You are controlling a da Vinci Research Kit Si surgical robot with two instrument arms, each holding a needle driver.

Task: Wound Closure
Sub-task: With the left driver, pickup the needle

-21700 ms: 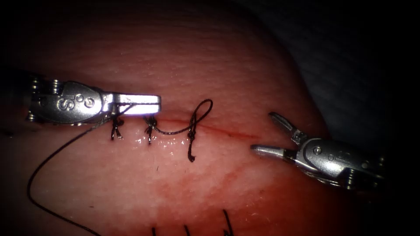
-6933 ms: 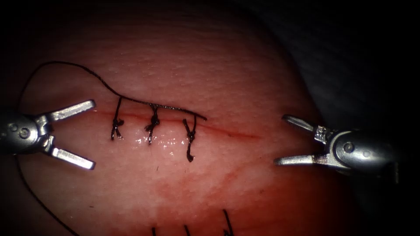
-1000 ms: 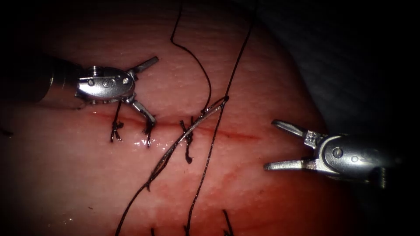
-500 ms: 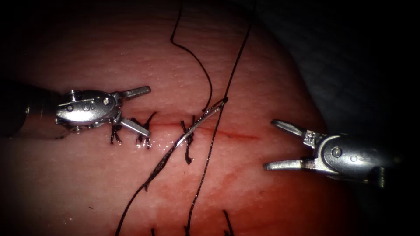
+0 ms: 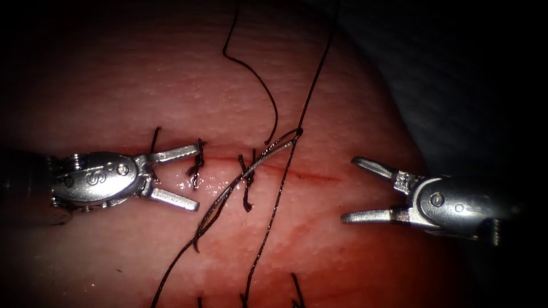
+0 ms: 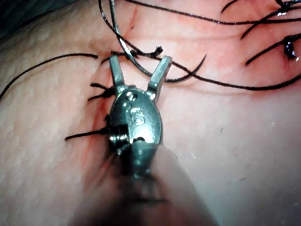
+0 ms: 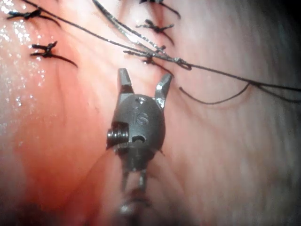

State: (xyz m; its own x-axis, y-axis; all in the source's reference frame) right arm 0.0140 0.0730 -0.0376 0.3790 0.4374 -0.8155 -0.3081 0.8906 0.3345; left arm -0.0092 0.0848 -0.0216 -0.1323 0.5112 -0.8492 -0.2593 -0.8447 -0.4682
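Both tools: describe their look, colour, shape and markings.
The left tool and right tool look alike: silvery metal, each a rounded wrist housing with small round screws, ending in a claw of two slim flat blades. The left housing carries an engraved S-like mark, and both shafts are dark.

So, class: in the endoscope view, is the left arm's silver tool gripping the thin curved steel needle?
No: the left tool has open, empty jaws, and the needle lies free across the cut.

My left tool (image 5: pixel 191 178) now sits lower and further left than a second ago, jaws spread and empty, its tips beside the middle stitch (image 5: pixel 196 165) rather than over it. The leftmost stitch is partly hidden behind it. The needle (image 5: pixel 242 177) and thread (image 5: pixel 285 171) shift only slightly.
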